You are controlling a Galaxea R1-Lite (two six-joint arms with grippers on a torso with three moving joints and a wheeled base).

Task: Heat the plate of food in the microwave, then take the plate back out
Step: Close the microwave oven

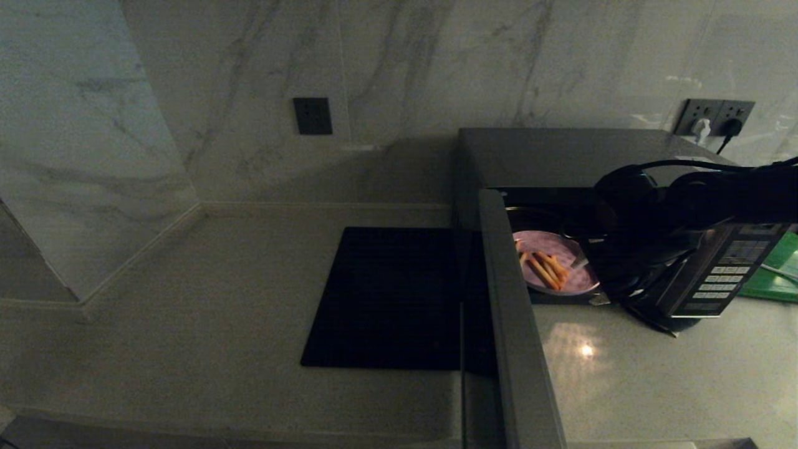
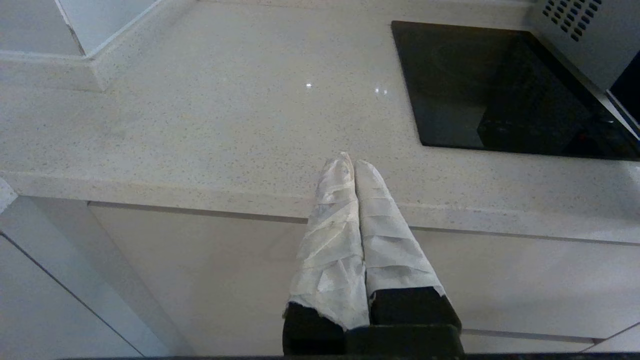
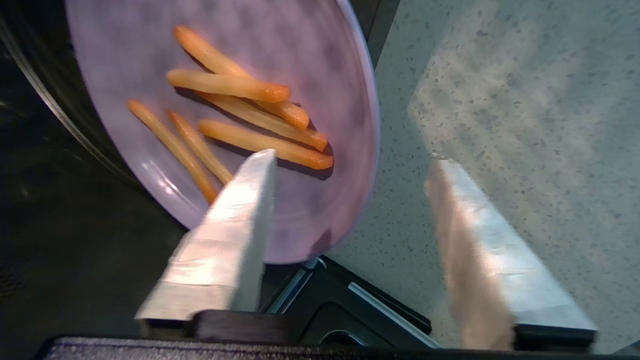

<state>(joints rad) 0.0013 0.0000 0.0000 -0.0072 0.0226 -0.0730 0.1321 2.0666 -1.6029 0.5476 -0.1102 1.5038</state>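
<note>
Right gripper [image 3: 350, 165] was spread wide at the microwave [image 1: 561, 156] mouth, pinching nothing, one finger over the plate of food [image 1: 555, 262]; plate sat at the cavity's front edge, overhanging the sill; door [image 1: 517, 324] open; left gripper [image 2: 350, 165] pressed together, parked above the counter [image 2: 200, 125] edge.

Head camera overlooks counter [image 1: 187, 324]; right wrist camera closes on plate [image 3: 320, 60].
</note>
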